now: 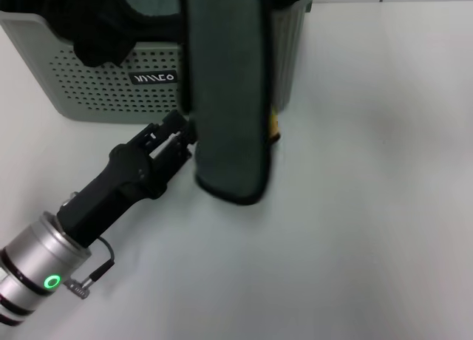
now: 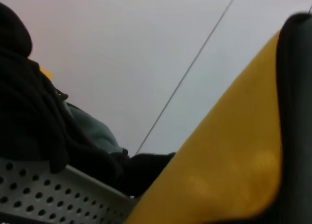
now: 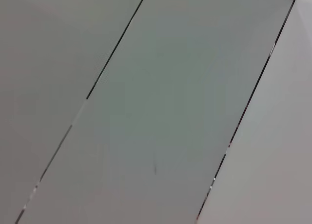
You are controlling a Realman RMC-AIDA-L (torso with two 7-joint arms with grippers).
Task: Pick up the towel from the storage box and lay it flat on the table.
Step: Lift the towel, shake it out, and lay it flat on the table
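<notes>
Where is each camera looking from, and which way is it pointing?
Head view: on the robot's head, looking down at the table, storage box, hanging towel; left gripper shows.
Left wrist view: on the left wrist, looking up past the towel's yellow face and the box rim; no fingers visible.
Right wrist view: only pale panels; no robot parts.
Head and left wrist views share towel and box.

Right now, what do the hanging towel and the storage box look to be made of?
The towel looks like soft fleecy cloth, likely microfibre: matte dark grey-green face, yellow back in the left wrist view, thin dark edging, draping limply. The storage box seems moulded plastic: stiff sage-green walls with even rows of holes and a printed label. The left tool sits beside the towel's edge.
</notes>
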